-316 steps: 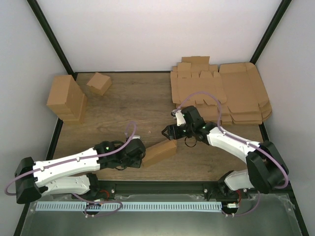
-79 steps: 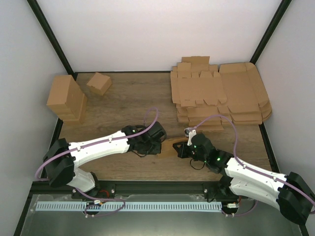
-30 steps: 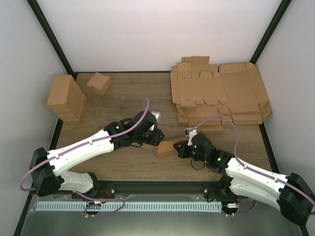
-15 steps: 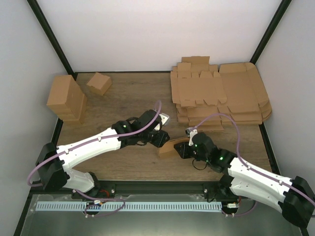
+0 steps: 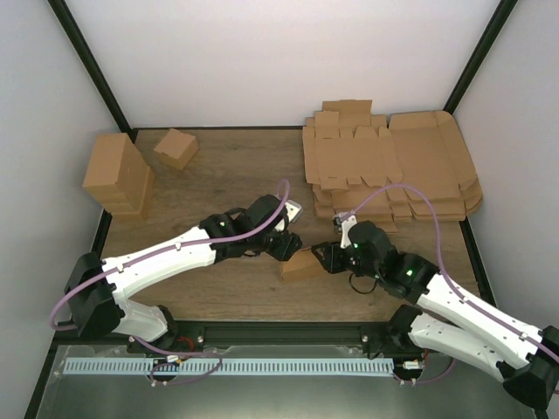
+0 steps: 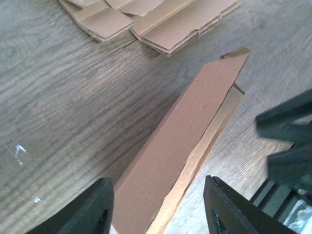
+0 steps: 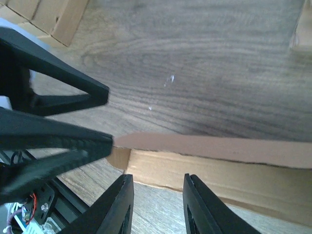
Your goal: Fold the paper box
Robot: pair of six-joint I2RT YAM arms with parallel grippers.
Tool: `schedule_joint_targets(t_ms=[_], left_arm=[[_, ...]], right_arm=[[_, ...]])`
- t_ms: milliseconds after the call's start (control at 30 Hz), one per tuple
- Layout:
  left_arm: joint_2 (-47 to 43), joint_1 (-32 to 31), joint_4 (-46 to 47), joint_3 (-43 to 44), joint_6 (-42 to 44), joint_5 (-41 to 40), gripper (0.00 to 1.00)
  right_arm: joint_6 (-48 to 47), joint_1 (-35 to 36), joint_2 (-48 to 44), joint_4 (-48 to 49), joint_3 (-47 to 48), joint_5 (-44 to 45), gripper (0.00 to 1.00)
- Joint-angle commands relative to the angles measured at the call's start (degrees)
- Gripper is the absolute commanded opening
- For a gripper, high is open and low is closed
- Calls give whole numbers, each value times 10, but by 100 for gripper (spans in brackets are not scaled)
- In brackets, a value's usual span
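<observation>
The paper box [image 5: 301, 264] is a small brown carton, partly folded, lying on the wooden table between my two grippers. My left gripper [image 5: 291, 246] is at its upper left end and is open. In the left wrist view the box [image 6: 195, 122] runs away from the gripper [image 6: 161, 217], its near end between the spread fingers with gaps on both sides. My right gripper [image 5: 321, 255] is at the box's right end, open. In the right wrist view the box [image 7: 219, 163] lies just beyond the gripper [image 7: 156, 209], with the left gripper's black fingers [image 7: 58, 141] touching its far tip.
A stack of large flat brown sheets [image 5: 389, 166] lies at the back right and shows in the left wrist view [image 6: 146, 19]. A tall brown cardboard block [image 5: 118, 175] and a small folded box [image 5: 176, 147] stand at the back left. A black frame rail [image 5: 288, 332] runs along the near edge.
My left gripper moved right to the box's left end, then held there. My right arm shifted a little up and back at the box's right end. The box turned slightly.
</observation>
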Motion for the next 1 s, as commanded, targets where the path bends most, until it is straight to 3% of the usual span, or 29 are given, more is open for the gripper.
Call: schedule_joint_targets(t_ms=[0,200,333,400,533,733,967], left_arm=[[1,2,3,9,9,-11,57],[-8,2,4,0,54,26,81],[0,1,8,-5,86,43,88],[9,-1,11,-7,103,43,98],[22,-8,2,1,155,40,100],[60,-19,-14,17,234,37,100],[152,-20,-57,86,268,53,100]], right_arm=[[-45,-26,0,-92,82,34,31],[-134,-195,5,-112,111,-64,32],[-139,-324,23,-85,93,-152,37],[-129,-374,41,-61,73,-213,37],[-92,-458,52,-3,21,-303,38],[-85,-468,55,21,-9,-300,38],[-90,-468,42,23,-27,-298,38]])
